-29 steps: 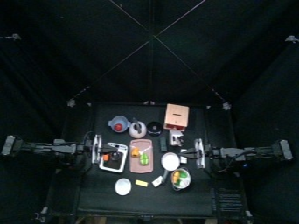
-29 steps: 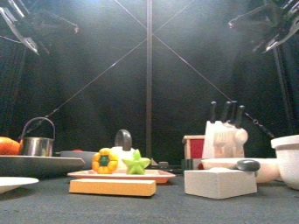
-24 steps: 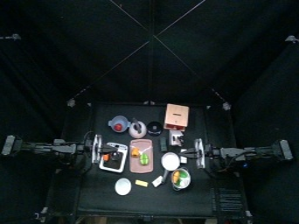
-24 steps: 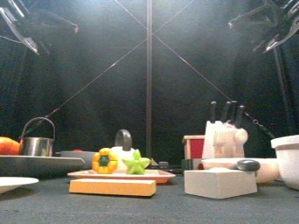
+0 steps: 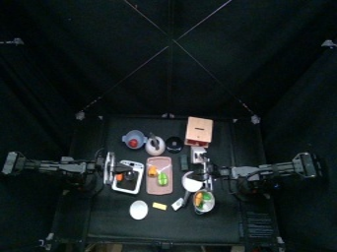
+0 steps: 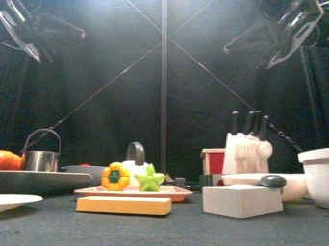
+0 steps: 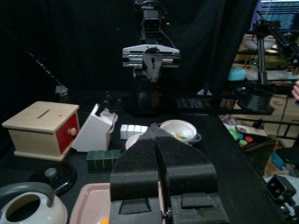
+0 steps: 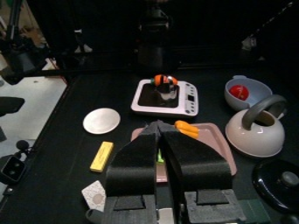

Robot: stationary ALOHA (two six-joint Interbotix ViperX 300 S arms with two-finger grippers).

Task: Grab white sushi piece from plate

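From above I see the small round white pot (image 5: 202, 201) near the desk's (image 5: 112, 224) front edge, green and orange-red inside; I cannot make out the white sushi piece in it. A flat white disc (image 5: 140, 209) and a small yellow block (image 5: 161, 206) lie to its left, a pink cutting board (image 5: 160, 173) with toy vegetables sits behind them, and a boxy wooden block (image 5: 200, 129) stands at the back. In my left wrist view the left pincer (image 7: 160, 175) has its jaws pressed together, level above the desk; in my right wrist view the right pincer (image 8: 163, 171) is likewise pressed together, gripping nothing. Against the earlier top view, my right arm has reached further in toward the middle, beside a white bowl (image 5: 194, 181); my left arm has stayed put.
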